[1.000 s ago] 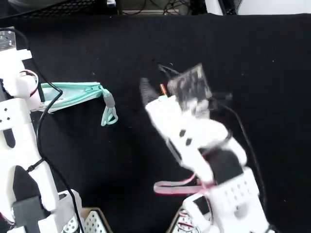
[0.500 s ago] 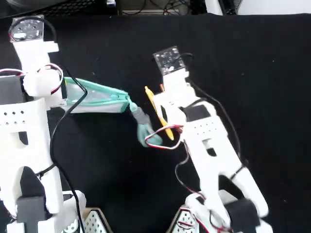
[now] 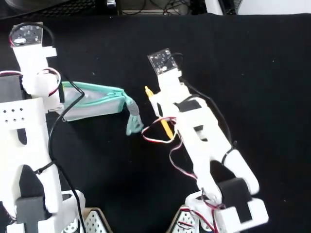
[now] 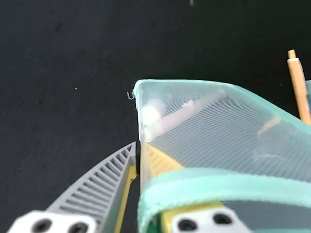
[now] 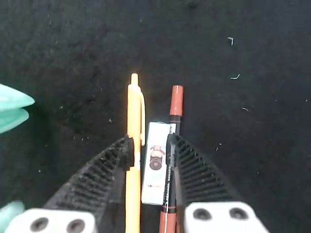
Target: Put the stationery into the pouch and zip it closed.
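Observation:
A teal mesh pouch (image 3: 95,101) is held up over the black table (image 3: 252,73), its loop strap (image 3: 132,122) hanging at the end nearest the other arm. My left gripper (image 3: 60,103) is shut on the pouch's opposite end; in the left wrist view the gripper (image 4: 141,155) pinches the pouch (image 4: 218,131) at its corner, with pale shapes inside the mesh. My right gripper (image 5: 148,143) is part open over a bundle: a yellow pen (image 5: 133,126), a white eraser (image 5: 155,160) and a red-brown pencil (image 5: 175,104). From above, the yellow pen (image 3: 154,104) lies on the table just beside the strap.
The black cloth stretches wide and bare to the right and back. Both arm bases (image 3: 221,213) stand at the front edge. Red and white cables (image 3: 160,138) loop beside the right arm near the strap.
The right arm has come down over the stationery near the pouch's strap end. The left arm has carried the pouch rightward, and the strap has swung.

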Tool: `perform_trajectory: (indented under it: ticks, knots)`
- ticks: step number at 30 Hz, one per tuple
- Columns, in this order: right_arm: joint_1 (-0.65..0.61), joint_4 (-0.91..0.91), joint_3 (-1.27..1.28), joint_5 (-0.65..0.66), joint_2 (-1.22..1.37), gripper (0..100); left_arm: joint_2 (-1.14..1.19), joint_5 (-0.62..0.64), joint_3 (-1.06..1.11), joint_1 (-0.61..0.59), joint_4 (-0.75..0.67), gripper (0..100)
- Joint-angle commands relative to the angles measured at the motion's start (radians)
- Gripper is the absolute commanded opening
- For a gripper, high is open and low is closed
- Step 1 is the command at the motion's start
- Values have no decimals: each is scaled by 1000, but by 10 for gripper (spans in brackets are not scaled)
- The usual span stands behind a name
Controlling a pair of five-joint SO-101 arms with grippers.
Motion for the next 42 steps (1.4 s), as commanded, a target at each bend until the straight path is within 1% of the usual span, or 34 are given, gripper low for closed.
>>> perform_trajectory:
  ticks: [1,3,6,12,17,20,22,34,36,38,41,42]
  knots:
    - [-51,95,-179,14,93,143,-6,-14,24,-24,-29,29]
    - [-74,130,-266,14,185,158,-6,-15,54,-22,-48,29]
    - [-84,137,-361,14,315,160,-6,-15,104,-24,-68,29]
    - [-41,138,-498,15,461,162,-8,-15,154,-24,-78,29]
    - [-52,138,-521,17,519,163,-12,-15,154,-22,-78,29]
    - [-58,135,-522,83,549,163,-11,-15,156,-25,-71,29]
    - [-58,135,-527,101,564,161,-15,-12,156,-25,-69,29]
    - [-61,138,-628,107,642,159,-17,-11,170,-27,-69,29]
    - [-77,135,-639,137,645,158,-17,-11,171,-27,-69,29]
    - [-91,140,-641,207,647,132,-17,-14,176,-27,-69,29]
    - [-110,163,-642,292,647,7,-17,-14,173,-27,-69,29]
    - [-112,169,-642,299,647,17,-17,-14,173,-27,-69,29]
